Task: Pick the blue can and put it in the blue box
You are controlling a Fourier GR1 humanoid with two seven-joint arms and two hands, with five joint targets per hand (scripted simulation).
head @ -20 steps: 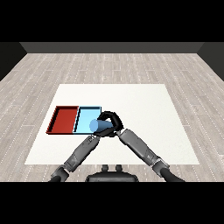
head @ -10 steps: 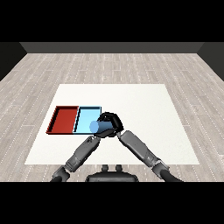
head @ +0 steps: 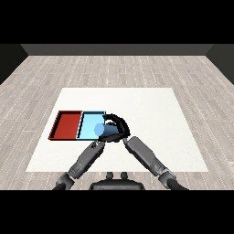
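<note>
Head view: the right robot hand [head: 118,128] has its fingers curled round the blue can [head: 104,131], which lies on its side in the grasp, its pale round end turned left toward the trays. The can sits over the right, near edge of the light blue tray [head: 91,119]; whether it hangs above the tray floor or touches the rim I cannot tell. The left robot hand [head: 98,144] is just below the can, near its underside; it is mostly hidden behind the can and the right hand, so its finger state cannot be read.

Outward: the red tray [head: 66,124] lies immediately left of the light blue one, the two sharing a wall. Both rest on the left half of the white desk [head: 151,114]. Wood-plank floor [head: 119,68] runs beyond the desk on all sides.

Judgement: the step in hand is the handover of the can from the right hand to the left. The can is at the tray's border but not clearly inside.

To do the placement well after that:
- carry the can a little farther left so its whole length clears the right rim before lowering;
- stop short of the shared wall, keeping it out of the red tray;
- lower until the can rests on the tray floor, then uncurl the fingers;
- since the can lies on its side it may roll, so release it level.
</note>
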